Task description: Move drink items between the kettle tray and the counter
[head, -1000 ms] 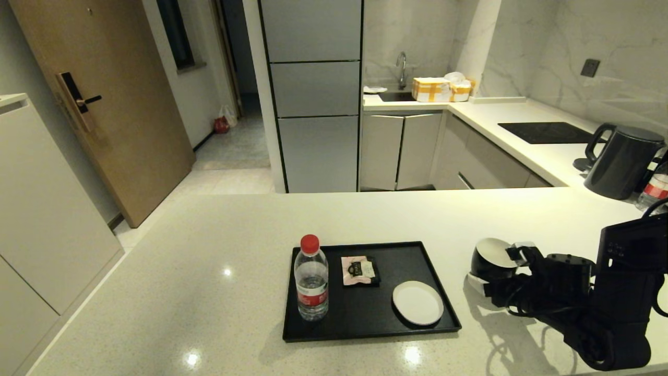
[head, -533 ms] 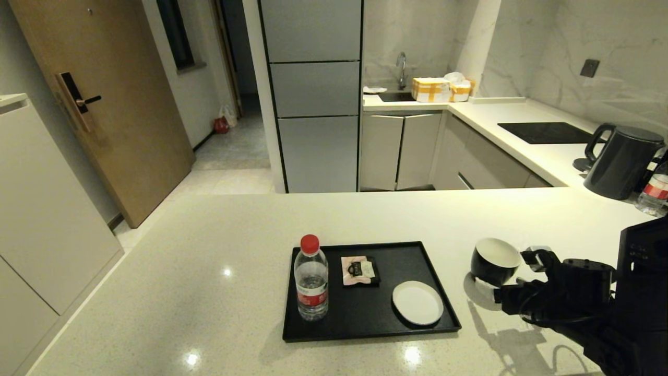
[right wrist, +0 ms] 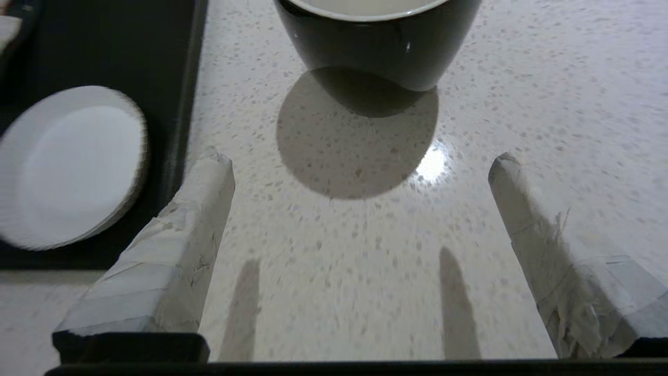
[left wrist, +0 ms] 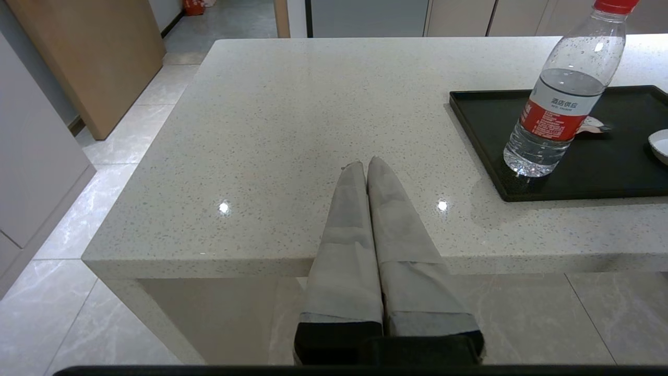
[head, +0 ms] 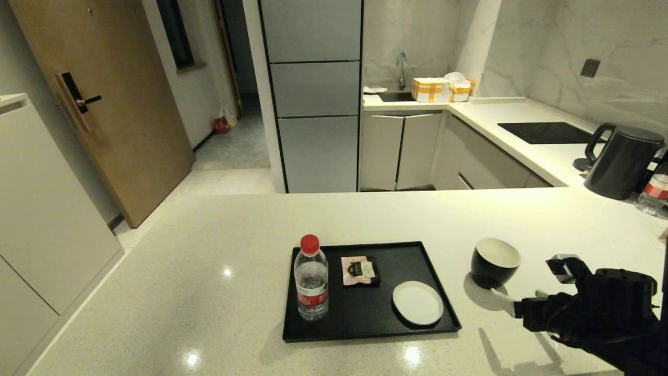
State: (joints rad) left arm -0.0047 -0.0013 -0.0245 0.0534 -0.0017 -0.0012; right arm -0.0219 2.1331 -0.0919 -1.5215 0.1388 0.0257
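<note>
— Judging from how things lie, how far along is the job?

— One transfer looks done: the cup (head: 494, 262) stands upright on the tabletop (head: 209, 261), just beside the tray's right edge and clear of it. Whether more items are meant to come off, or the cup to go back, cannot be told from this.

— Nearest first, then. The arms?

— The right hand (head: 537, 284) hovers low over the tabletop at the near right, fingers spread wide and holding nothing; the right wrist view shows both taped fingers (right wrist: 177, 245) apart, with the cup (right wrist: 377, 39) beyond their tips, not between them. The left hand (left wrist: 367, 169) is parked off the near left edge of the tabletop, fingers pressed together, empty.

— And the tray?

— The tray (head: 334, 331) carries three things: a red-capped water bottle (head: 311, 279) upright at its left, a white saucer (head: 417, 302) flat at its near right, and a small sachet (head: 359, 270) towards its far middle.

— Anything in the cup?

— Its white inside shows nothing.

— Farther back?

— A dark kettle (head: 621, 162) stands on the side counter, well apart from the tray, with another bottle (head: 655, 193) just beside it.
</note>
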